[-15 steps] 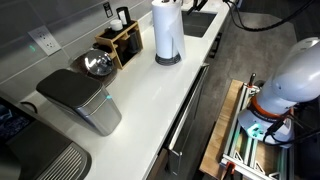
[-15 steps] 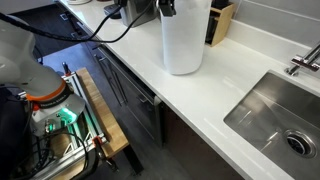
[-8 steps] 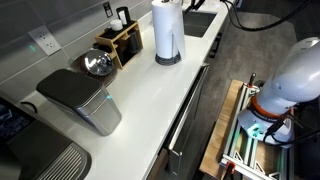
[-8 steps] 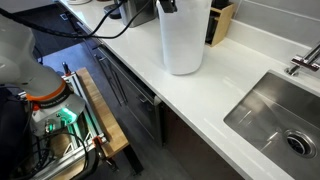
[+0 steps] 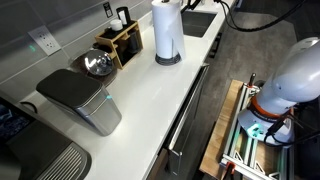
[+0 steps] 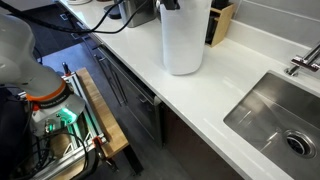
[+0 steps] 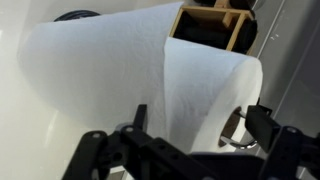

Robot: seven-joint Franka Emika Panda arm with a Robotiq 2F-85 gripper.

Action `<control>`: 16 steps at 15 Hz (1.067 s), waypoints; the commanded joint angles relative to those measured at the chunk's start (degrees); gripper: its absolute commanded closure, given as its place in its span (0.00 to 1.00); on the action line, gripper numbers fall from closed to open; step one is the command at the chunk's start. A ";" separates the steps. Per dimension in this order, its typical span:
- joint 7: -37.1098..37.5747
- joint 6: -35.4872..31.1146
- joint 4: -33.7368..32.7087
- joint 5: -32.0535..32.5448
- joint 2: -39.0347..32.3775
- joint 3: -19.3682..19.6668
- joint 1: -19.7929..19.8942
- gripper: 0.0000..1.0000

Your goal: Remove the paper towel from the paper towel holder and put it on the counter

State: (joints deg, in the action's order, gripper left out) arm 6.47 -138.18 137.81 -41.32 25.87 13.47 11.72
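Note:
The paper towel (image 5: 167, 28) is a tall white roll standing upright on its holder, whose dark round base (image 5: 168, 60) shows under it on the white counter (image 5: 160, 105). It also stands on the counter (image 6: 195, 100) in the exterior view (image 6: 184, 38) nearer the sink. My gripper (image 6: 170, 5) is at the roll's top edge. In the wrist view the roll (image 7: 110, 80) fills the frame. The gripper (image 7: 200, 122) is open, with one finger (image 7: 140, 115) over the roll's side and the other (image 7: 263, 122) just past its end. The holder's wire post (image 7: 240, 128) shows in the core.
A wooden box with dark utensils (image 5: 122, 42) stands beside the roll and shows in the wrist view (image 7: 208, 24). A metal bowl (image 5: 97, 65) and a grey appliance (image 5: 80, 100) sit further along the counter. A sink (image 6: 275, 118) with a faucet (image 6: 303, 60) lies on the other side.

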 commanded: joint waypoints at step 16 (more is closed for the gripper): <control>15.40 -5.66 -0.53 10.55 -1.37 -3.10 1.88 0.54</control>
State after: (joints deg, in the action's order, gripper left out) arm 19.84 -143.68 137.17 -32.69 24.39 10.57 12.97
